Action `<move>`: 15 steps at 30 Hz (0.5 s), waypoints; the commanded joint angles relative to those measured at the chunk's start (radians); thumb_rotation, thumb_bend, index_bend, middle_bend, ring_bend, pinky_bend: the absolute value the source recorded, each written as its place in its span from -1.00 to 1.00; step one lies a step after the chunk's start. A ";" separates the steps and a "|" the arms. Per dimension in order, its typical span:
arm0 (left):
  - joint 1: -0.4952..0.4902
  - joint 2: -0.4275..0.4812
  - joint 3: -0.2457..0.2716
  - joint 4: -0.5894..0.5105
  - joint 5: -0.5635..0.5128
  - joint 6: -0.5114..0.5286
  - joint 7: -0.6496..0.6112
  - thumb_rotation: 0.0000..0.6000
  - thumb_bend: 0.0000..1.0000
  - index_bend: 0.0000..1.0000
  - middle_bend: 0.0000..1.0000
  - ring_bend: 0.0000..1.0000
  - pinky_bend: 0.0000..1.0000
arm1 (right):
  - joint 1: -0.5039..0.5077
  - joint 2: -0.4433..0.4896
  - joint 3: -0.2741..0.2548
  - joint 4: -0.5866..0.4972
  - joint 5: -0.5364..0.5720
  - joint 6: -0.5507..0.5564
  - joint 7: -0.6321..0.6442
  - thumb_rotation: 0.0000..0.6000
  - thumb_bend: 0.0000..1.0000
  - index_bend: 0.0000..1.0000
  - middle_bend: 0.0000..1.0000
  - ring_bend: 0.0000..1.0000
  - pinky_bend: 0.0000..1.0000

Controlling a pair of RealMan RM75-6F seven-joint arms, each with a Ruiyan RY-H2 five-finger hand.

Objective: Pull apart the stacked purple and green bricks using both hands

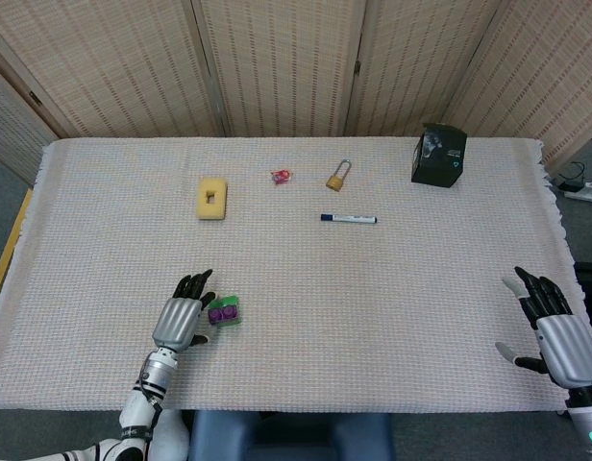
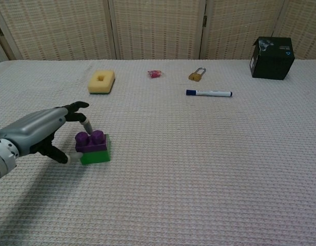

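Observation:
The purple brick [image 2: 91, 142] sits stacked on the green brick [image 2: 96, 155] at the front left of the table; in the head view the stack [image 1: 224, 312] is small. My left hand [image 2: 37, 132] reaches around the stack from its left, one fingertip at the purple studs and the thumb by the green brick's near left side. I cannot tell whether they press on it. In the head view the left hand [image 1: 181, 317] lies right beside the stack. My right hand [image 1: 555, 331] hovers at the table's right edge, fingers spread, holding nothing.
A yellow sponge [image 1: 211, 198], a small red item [image 1: 281, 176], a brass padlock [image 1: 337, 177] and a blue marker [image 1: 349, 219] lie further back. A black box [image 1: 439, 155] stands at the back right. Woven screens close off the rear.

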 commanded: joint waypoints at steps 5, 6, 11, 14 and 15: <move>-0.007 -0.002 0.000 0.008 -0.027 -0.013 -0.007 1.00 -0.03 0.01 -0.90 -1.00 -1.00 | 0.000 -0.003 0.004 -0.002 0.006 0.000 -0.009 1.00 -0.50 -1.00 -1.00 -1.00 -1.00; -0.008 -0.003 0.000 0.008 -0.031 -0.016 -0.010 1.00 -0.02 0.02 -0.90 -1.00 -1.00 | 0.000 -0.003 0.005 -0.003 0.007 0.001 -0.010 1.00 -0.50 -1.00 -1.00 -1.00 -1.00; -0.007 -0.012 0.000 0.018 -0.033 -0.008 -0.032 1.00 0.00 0.18 -0.85 -1.00 -1.00 | 0.002 -0.004 0.005 -0.003 0.009 -0.004 -0.012 1.00 -0.50 -1.00 -1.00 -1.00 -1.00; 0.005 -0.025 -0.001 0.029 0.000 0.038 -0.072 1.00 0.10 0.46 -0.68 -1.00 -1.00 | 0.002 -0.003 0.006 -0.003 0.009 -0.004 -0.009 1.00 -0.50 -1.00 -1.00 -1.00 -1.00; 0.010 -0.029 0.000 0.033 0.014 0.055 -0.088 1.00 0.15 0.53 -0.63 -1.00 -1.00 | 0.001 -0.002 0.006 -0.003 0.008 -0.001 -0.007 1.00 -0.50 -1.00 -1.00 -1.00 -1.00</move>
